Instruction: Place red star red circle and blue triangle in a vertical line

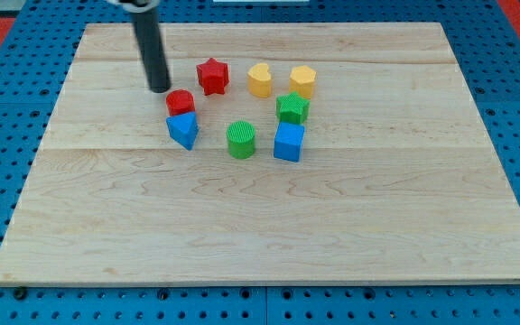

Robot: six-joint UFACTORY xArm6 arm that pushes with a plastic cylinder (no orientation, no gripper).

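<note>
Near the view's upper left, on the pale wooden board (269, 235), my tip (160, 89) stands on the wood just beside the small red circle block (181, 101), to that block's upper left; whether it touches the block I cannot tell. Being a plain dark rod, it has no jaws and holds nothing. The red star block (212, 76) sits up and to the right of the red circle, a little apart from it. The blue triangle block (183, 129) lies directly below the red circle, touching or nearly so. To the right come a yellow heart block (259, 79) and a yellow hexagon block (302, 80), side by side. Below the hexagon is a green star block (292, 107), then a blue cube (289, 142) beneath that. A green cylinder block (240, 140) sits between the blue triangle and the blue cube. No writing or labels can be read on anything, and no containers show. Around the board lies a blue perforated surface (7, 108).
</note>
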